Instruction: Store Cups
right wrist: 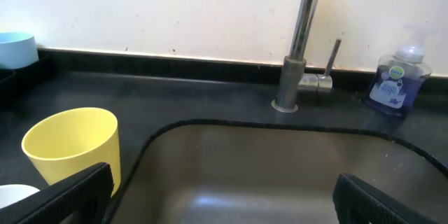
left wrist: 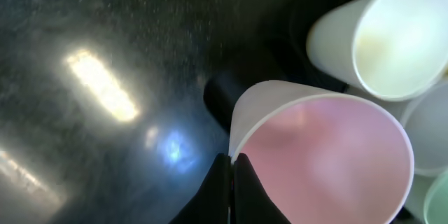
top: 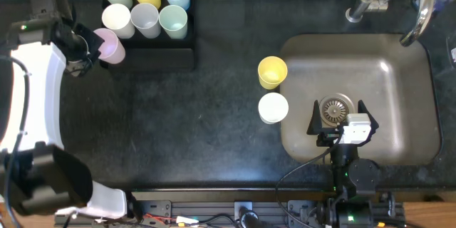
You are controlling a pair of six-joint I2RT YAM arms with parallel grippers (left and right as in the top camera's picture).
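Left wrist view: can see only part of the pink cup (left wrist: pixel 322 161), blurry and cut off at the edge. Same for the white cup in the rack (left wrist: pixel 392 38) beside it, plus just a sliver of a green cup (left wrist: pixel 439 199) in the corner. Only a dark, blurry wedge of the left gripper (left wrist: pixel 232 159), pinched on the pink rim.

Right wrist view: only the tips of the right gripper (right wrist: pixel 224 182), with the foot of the yellow cup (right wrist: pixel 70 143) hidden behind one tip. Cut off at the edge: blue cup (right wrist: pixel 15 47), white cup by the sink (right wrist: pixel 12 194), tap (right wrist: pixel 302 42). Cannot read the tiny print on the soap bottle (right wrist: pixel 397 82).
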